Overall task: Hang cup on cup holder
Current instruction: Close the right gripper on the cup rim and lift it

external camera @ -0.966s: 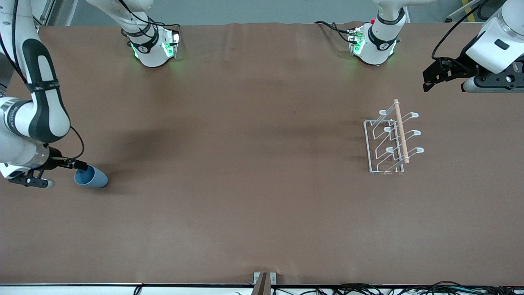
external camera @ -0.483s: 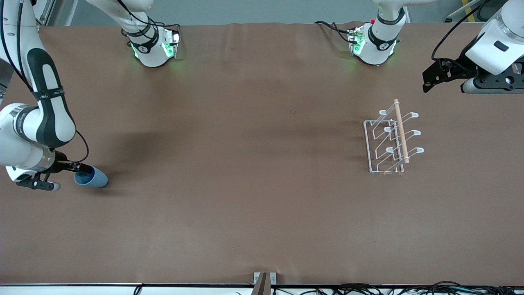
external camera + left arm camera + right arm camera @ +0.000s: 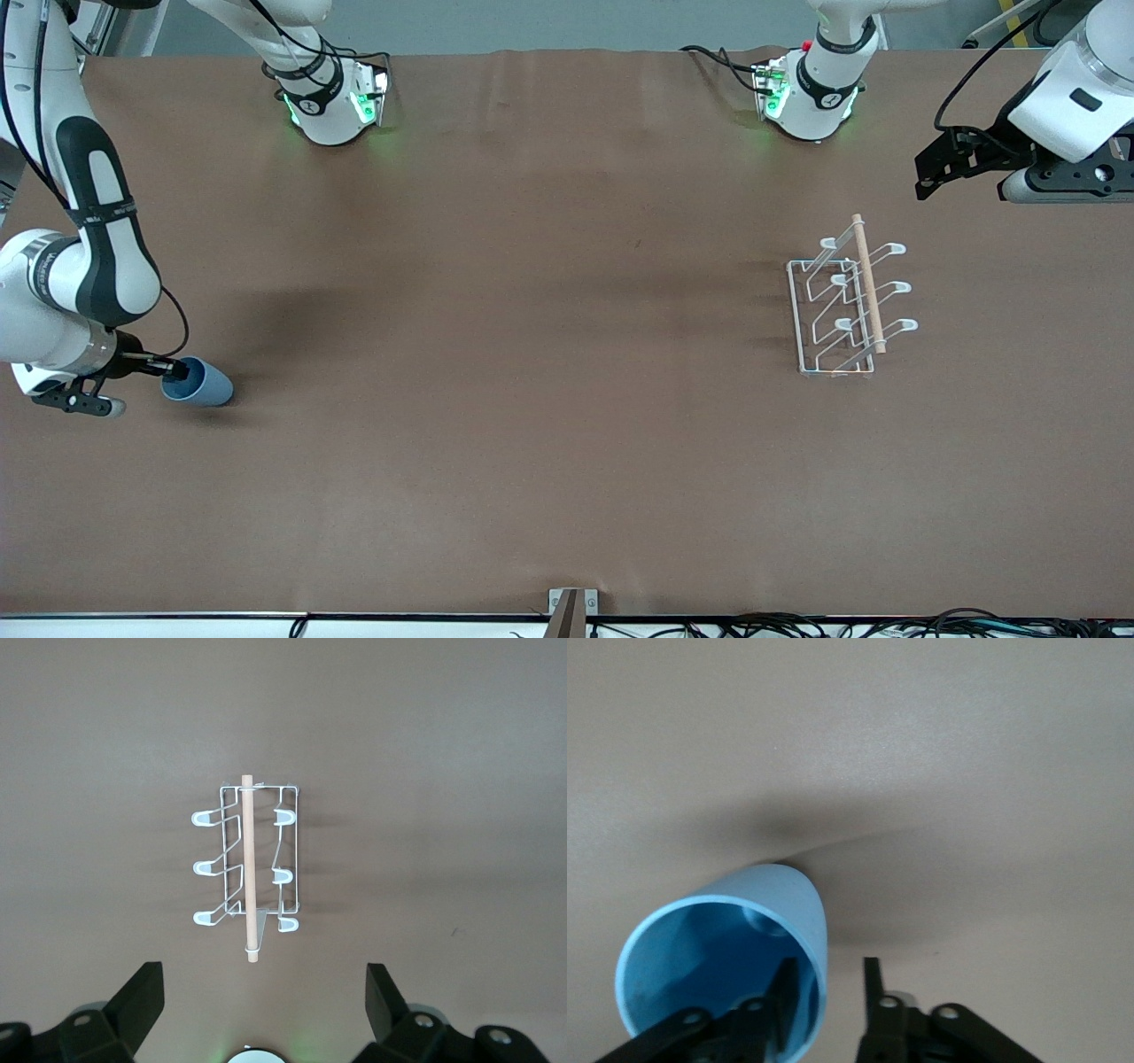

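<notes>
The light-blue cup (image 3: 202,384) stands upright on the brown table at the right arm's end, its mouth toward the right gripper (image 3: 174,367). In the right wrist view the cup (image 3: 731,939) is close up. The right gripper (image 3: 827,992) straddles the cup's rim wall: one finger (image 3: 782,997) is inside the cup, the other (image 3: 873,992) outside, with a gap to the wall. The white wire cup holder (image 3: 842,306) with its wooden rod stands at the left arm's end, no cup on it. The left gripper (image 3: 941,168) waits open above the table near it. The left wrist view shows the holder (image 3: 248,859) beneath that gripper (image 3: 266,983).
The two arm bases (image 3: 332,102) (image 3: 806,97) stand along the table edge farthest from the front camera. A small bracket (image 3: 571,607) sits at the nearest edge. The brown table cover (image 3: 532,354) lies bare between cup and holder.
The right arm has shifted a little and its gripper has settled at the cup's mouth. The cup, the holder and the left arm have not moved.
</notes>
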`<state>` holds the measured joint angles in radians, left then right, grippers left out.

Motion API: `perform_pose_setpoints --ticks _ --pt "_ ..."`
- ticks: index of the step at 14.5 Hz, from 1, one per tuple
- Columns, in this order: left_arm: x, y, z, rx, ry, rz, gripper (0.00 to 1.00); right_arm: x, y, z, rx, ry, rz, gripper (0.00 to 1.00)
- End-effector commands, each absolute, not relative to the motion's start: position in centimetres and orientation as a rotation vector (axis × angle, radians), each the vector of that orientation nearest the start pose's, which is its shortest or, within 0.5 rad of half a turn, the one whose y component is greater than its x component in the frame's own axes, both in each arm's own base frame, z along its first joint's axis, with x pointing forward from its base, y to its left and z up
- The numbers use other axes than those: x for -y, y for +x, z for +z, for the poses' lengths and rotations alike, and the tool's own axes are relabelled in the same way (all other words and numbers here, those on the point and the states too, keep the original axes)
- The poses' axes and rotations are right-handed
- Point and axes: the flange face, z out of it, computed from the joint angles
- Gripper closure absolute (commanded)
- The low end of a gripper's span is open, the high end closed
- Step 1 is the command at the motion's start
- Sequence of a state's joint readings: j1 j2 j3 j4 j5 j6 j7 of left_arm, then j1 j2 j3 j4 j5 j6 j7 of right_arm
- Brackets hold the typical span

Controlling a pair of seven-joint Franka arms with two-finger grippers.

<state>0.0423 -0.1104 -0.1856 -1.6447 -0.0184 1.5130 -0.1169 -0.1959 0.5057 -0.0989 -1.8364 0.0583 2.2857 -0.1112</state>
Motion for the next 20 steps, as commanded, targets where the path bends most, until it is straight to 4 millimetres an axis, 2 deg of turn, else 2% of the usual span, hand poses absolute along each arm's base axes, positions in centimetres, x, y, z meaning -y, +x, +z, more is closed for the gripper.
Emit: perform_pose_setpoints --ticks 1,3,5,8,10,12,14,17,20 --pt "8.0 51.1 64.8 -0.055 -3.152 0.049 0.0 18.0 61.7 25.1 -0.333 -3.088 0.076 0.97" --pt "8.0 51.1 64.8 -0.055 -3.152 0.049 0.0 17.7 61.8 25.2 -0.328 -3.089 0.077 0.98" --pt "8.1 51.0 64.8 -0.057 -3.152 0.049 0.0 17.1 62.1 26.1 -0.314 -3.091 0.056 0.99" --pt "7.9 51.1 64.8 -0.055 -3.152 0.049 0.0 15.9 62.8 30.7 -0.275 -3.098 -0.028 0.99" --pt "7.8 51.1 64.7 -0.06 -3.152 0.051 0.0 14.7 62.5 33.6 -0.248 -3.08 0.018 0.99" --pt "7.8 51.1 64.7 -0.06 -3.152 0.051 0.0 11.0 62.5 36.4 -0.195 -3.016 0.018 0.99" --pt "8.0 51.2 64.6 -0.064 -3.151 0.048 0.0 7.1 62.0 38.4 -0.211 -2.856 0.063 0.99" --pt "7.9 53.9 62.8 -0.095 -3.165 0.093 0.0 1.6 60.9 40.2 -0.228 -2.558 0.175 1.0" --pt "9.7 54.2 62.4 -0.204 -3.255 0.119 0.0 -3.0 60.0 40.9 -0.218 -2.236 0.281 0.99"
